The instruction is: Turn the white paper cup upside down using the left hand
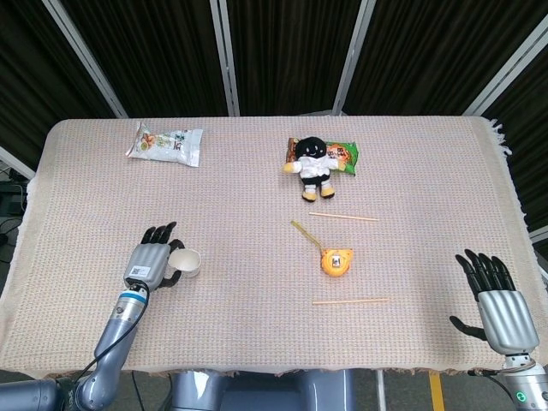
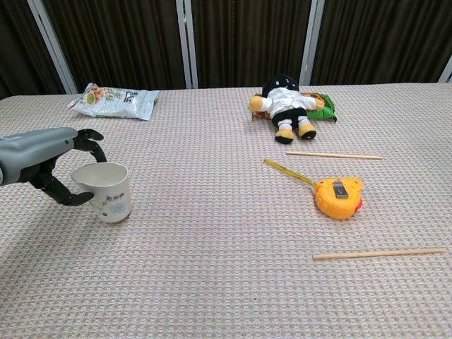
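Tabletop (image 1: 257, 342) covered with a woven beige cloth, seen from the head and chest cameras. The white paper cup (image 2: 108, 191) stands near the left front of the tabletop, mouth up and tilted slightly, its rim pushed a little out of round on the left. The left hand (image 2: 53, 164) curves around the cup's left side, one digit at the rim's far edge and another against the wall lower down; whether it truly grips the cup or only touches it cannot be told. The right hand (image 1: 497, 300) hovers over the near right corner, fingers spread and holding nothing. Other items: a snack bag (image 1: 166, 142) at far left; a black-and-white plush toy (image 1: 311, 165) lying on a green packet (image 1: 344, 156) at far centre; two wooden chopsticks (image 1: 343, 217) (image 1: 350, 300), well apart; between them a yellow tape measure (image 1: 336, 260) with its blade partly extended.
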